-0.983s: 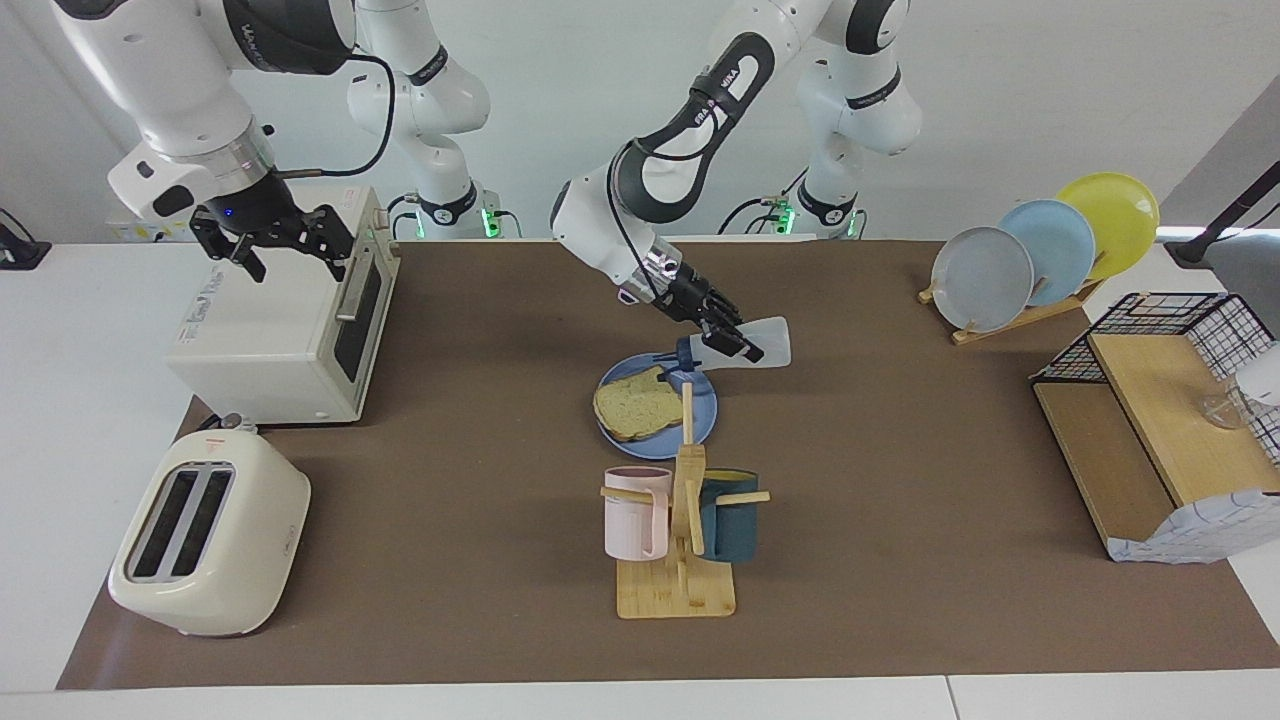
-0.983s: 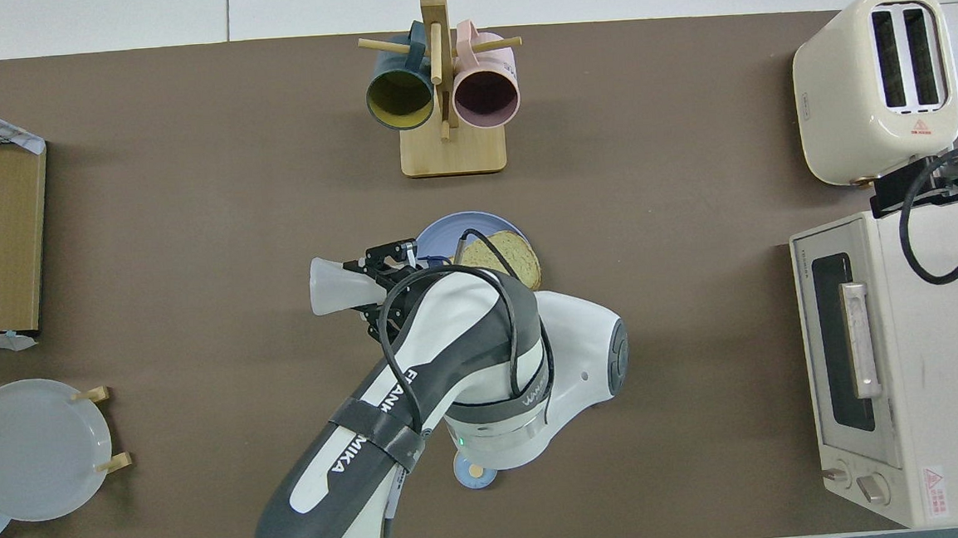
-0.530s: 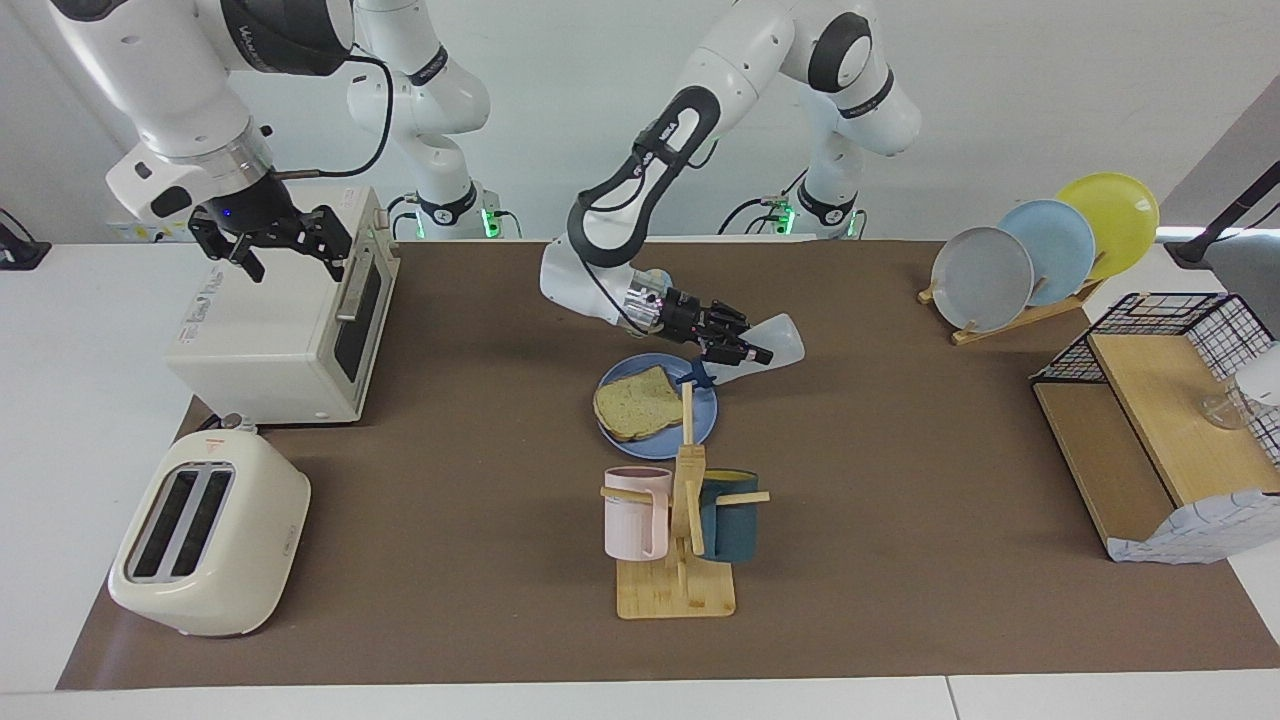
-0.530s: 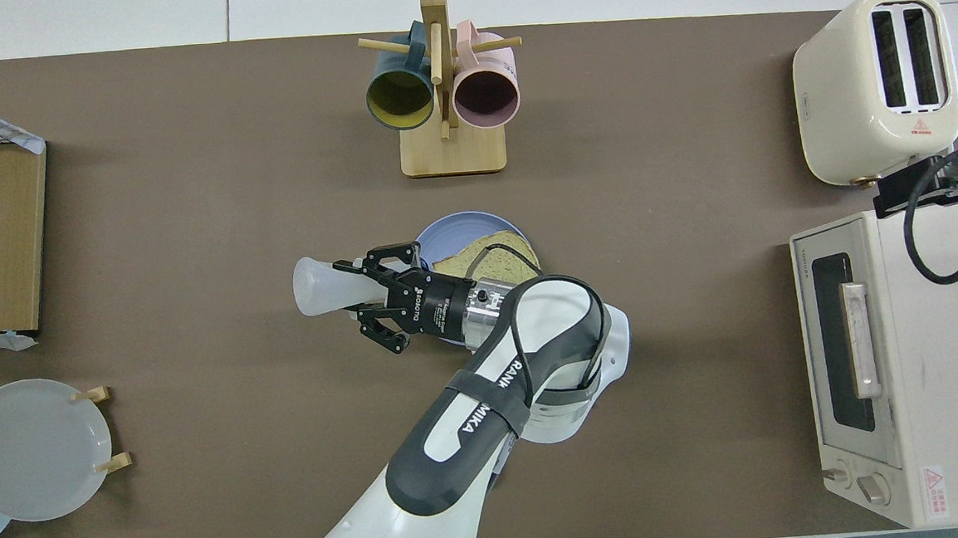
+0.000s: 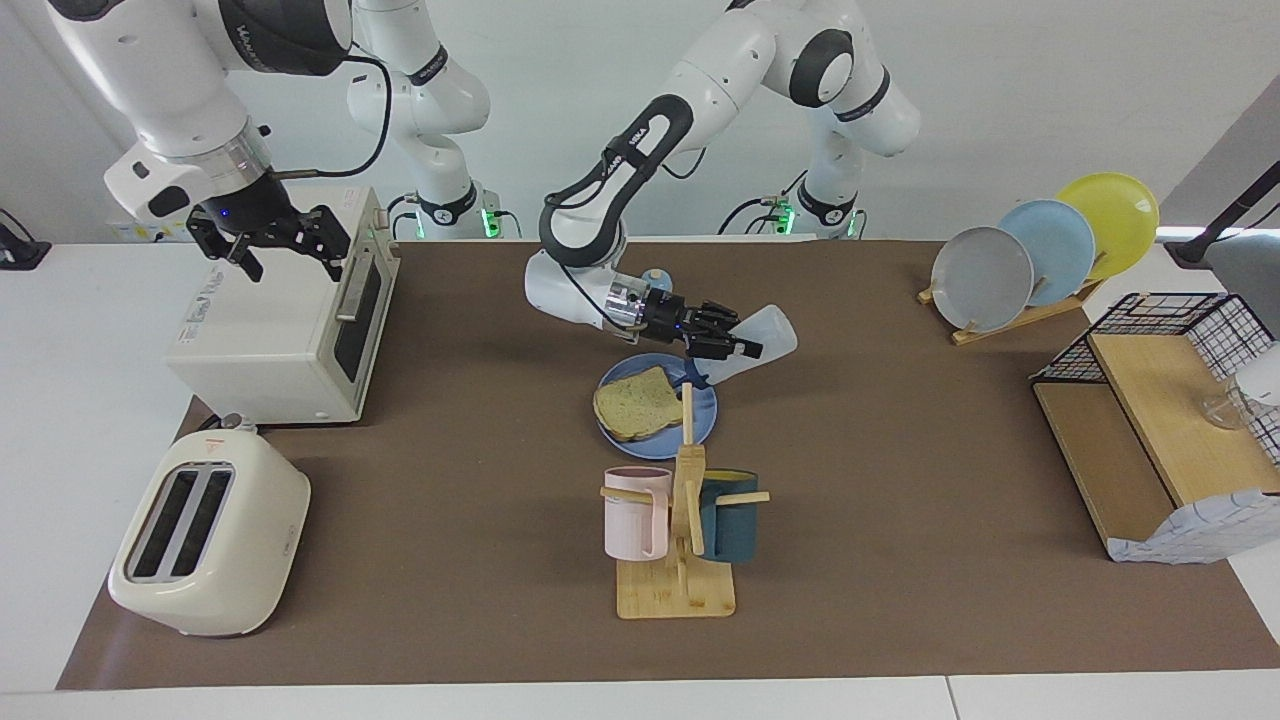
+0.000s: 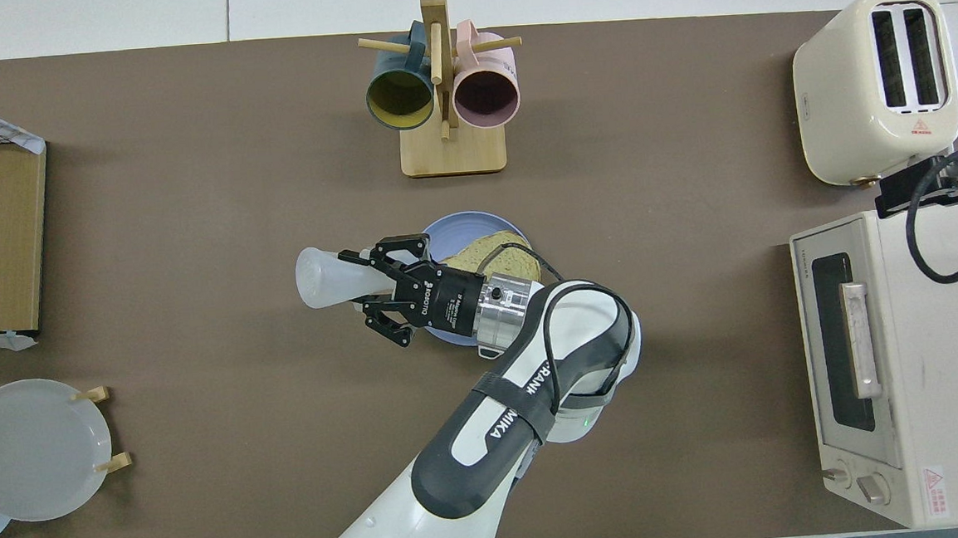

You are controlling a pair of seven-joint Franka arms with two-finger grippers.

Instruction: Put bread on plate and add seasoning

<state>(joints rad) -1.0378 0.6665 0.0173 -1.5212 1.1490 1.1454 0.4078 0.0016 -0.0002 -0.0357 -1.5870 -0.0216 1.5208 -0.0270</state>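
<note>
You have two arms at the table, each ending in one gripper: the left gripper [image 5: 738,347] and the right gripper [image 5: 268,240]. There is one slice of bread [image 5: 637,402], one blue plate [image 5: 706,424] lying flat, and one seasoning bottle [image 5: 755,341]. You can count three more plates [image 5: 985,275] standing upright in one wooden rack [image 5: 1010,322]. Two mugs hang on one mug tree [image 5: 683,560]: one pink mug [image 5: 631,513] and one dark blue mug [image 5: 731,516]. There is one toaster [image 5: 205,534], one toaster oven [image 5: 270,330], and one wire-and-wood shelf [image 5: 1160,425].
</note>
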